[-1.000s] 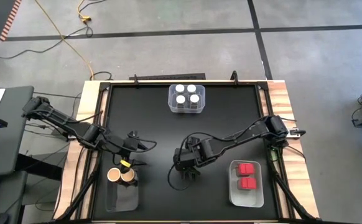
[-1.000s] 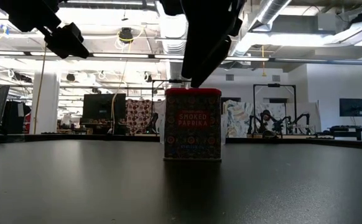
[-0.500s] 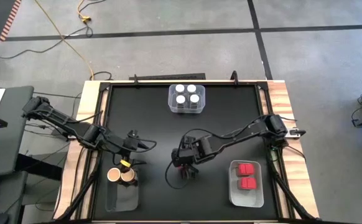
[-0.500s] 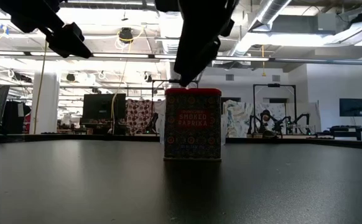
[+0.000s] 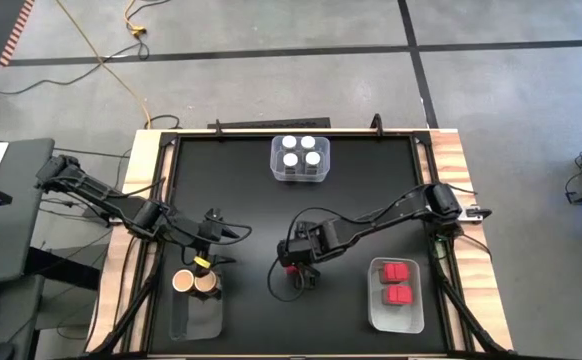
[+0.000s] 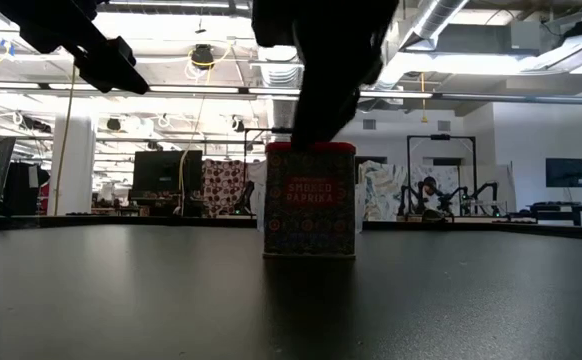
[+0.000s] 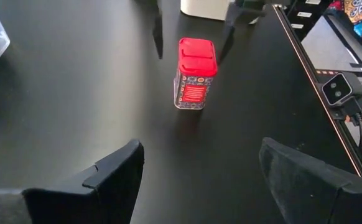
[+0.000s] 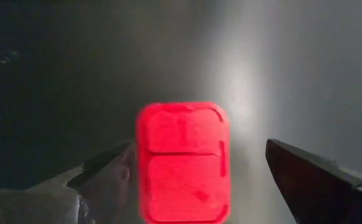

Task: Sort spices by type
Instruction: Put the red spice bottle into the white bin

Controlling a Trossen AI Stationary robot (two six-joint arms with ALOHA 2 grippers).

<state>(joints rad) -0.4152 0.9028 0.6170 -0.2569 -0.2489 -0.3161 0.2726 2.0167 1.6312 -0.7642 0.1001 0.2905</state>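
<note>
Near the middle of the black bench [image 5: 261, 200], toward its near edge, a red paprika box [image 6: 310, 200] stands upright on its own. The right gripper [image 5: 300, 275] hangs directly above it, pointing down, its fingers spread wide on either side of the red lid and not touching it; in the right wrist view the lid sits squarely between the two dark fingers [image 8: 100, 180]. The label on the box reads "Smoked Paprika" in the low view.

At the near right, a clear bin [image 5: 376, 310] holds two more red boxes [image 5: 399, 282] one behind the other. At the far centre another clear bin [image 5: 276, 165] holds four white-lidded jars [image 5: 300, 151]. At the near left, two tan-lidded jars [image 5: 193, 283] sit at the far end of a third clear bin [image 5: 196, 318].

The left gripper [image 5: 219, 245] hovers just beyond the tan-lidded jars, fingers parted with nothing between them, facing across the bench toward the paprika box.
</note>
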